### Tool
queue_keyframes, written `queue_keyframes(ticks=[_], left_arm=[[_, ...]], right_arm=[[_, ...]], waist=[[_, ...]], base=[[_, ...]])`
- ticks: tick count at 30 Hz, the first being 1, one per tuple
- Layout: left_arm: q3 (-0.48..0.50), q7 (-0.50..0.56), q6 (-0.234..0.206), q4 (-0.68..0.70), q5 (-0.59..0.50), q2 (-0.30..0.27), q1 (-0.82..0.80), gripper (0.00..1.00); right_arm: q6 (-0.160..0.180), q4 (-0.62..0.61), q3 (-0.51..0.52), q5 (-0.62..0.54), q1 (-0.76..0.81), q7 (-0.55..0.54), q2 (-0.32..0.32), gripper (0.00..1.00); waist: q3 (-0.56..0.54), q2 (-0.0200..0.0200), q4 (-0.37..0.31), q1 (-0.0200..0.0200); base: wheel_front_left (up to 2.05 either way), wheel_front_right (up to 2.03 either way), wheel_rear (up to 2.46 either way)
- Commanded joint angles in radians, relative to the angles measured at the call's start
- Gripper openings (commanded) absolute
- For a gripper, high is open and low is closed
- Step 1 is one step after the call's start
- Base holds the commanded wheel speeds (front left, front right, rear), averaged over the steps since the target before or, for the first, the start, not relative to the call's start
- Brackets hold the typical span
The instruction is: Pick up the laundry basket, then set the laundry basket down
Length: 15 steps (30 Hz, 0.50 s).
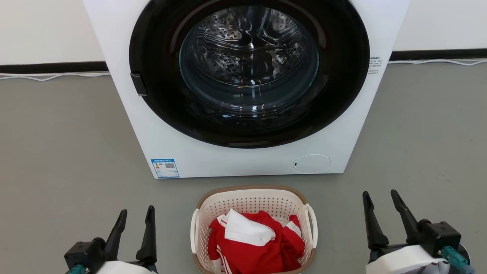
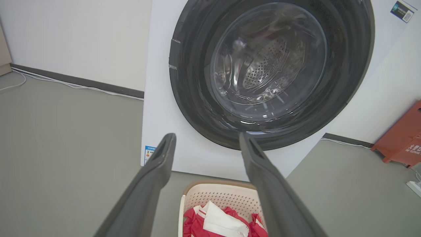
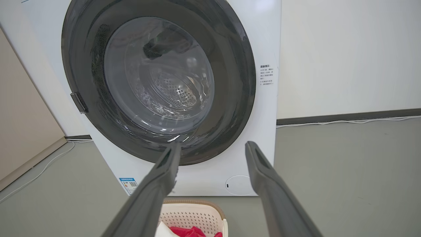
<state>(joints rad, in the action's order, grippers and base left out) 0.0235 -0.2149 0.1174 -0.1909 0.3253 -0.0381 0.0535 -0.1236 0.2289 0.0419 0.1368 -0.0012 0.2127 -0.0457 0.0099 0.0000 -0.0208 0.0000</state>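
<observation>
The laundry basket (image 1: 251,201) stands on the grey floor just in front of the washing machine, cream and perforated with a tan rim and white loop handles, holding red and white clothes. It also shows at the bottom of the left wrist view as the laundry basket (image 2: 217,196) and of the right wrist view as the laundry basket (image 3: 194,214). My left gripper (image 1: 136,214) is open, well to the basket's left. My right gripper (image 1: 380,195) is open, well to its right. Both are apart from the basket, with nothing between their fingers.
A white washing machine (image 1: 243,160) with a dark round door shut rises right behind the basket. White cables (image 1: 49,77) run along the wall's dark skirting. A red-orange box (image 2: 401,141) stands at the right in the left wrist view.
</observation>
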Motion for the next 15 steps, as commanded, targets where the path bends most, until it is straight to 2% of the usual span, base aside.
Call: queue_keyframes(ticks=[1, 10, 15], left_arm=[[0.021, -0.019, -0.006, 0.033, -0.038, -0.011, -0.019, 1.0], [0.019, -0.045, -0.007, 0.034, -0.14, -0.012, -0.011, 1.0], [0.018, -0.047, -0.007, 0.029, -0.147, -0.012, -0.013, 1.0]], right_arm=[[-0.007, -0.031, -0.025, -0.036, -0.02, 0.021, -0.005, 1.0], [-0.007, -0.032, -0.028, -0.146, -0.018, 0.047, -0.005, 1.0], [-0.007, -0.031, -0.025, -0.146, -0.02, 0.049, -0.005, 1.0]], waist=[[0.001, 0.0, -0.001, 0.0], [0.0, 0.0, -0.009, 0.0], [0.001, 0.0, -0.009, 0.0]], base=[[0.0, 0.0, 0.0], [0.0, 0.0, 0.0], [0.0, 0.0, 0.0]])
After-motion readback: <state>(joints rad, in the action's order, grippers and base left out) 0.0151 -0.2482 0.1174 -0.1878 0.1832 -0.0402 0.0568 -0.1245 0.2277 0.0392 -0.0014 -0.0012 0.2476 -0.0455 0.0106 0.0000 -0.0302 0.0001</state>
